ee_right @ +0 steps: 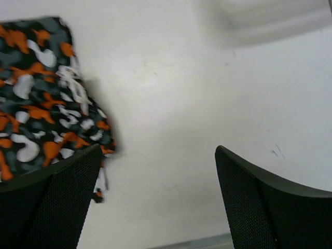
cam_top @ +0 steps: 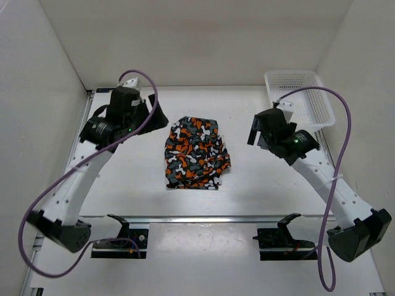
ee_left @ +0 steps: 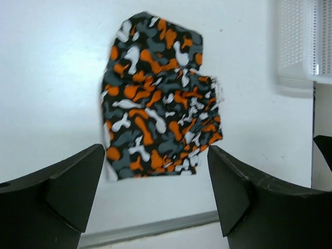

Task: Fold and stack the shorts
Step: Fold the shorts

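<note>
Shorts (cam_top: 196, 153): orange, grey and white camouflage print, folded into a rough rectangle. They lie flat mid-table (cam_top: 259, 197), between the two arms.
Left gripper (ee_left: 155, 166): fingers spread wide, holding nothing, off the table at the shorts' far-left side.
Right gripper (ee_right: 157, 161): fingers spread, empty, off the table to the shorts' right.
White mesh basket (cam_top: 302, 102): far right corner, well apart from the shorts.

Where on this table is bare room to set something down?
Free: the patch between the shorts and the right gripper; the far strip from the shorts to the back wall, left of the basket; the near strip between the shorts and the rail. Crowded: the shorts' far left corner, beside the left gripper.
</note>
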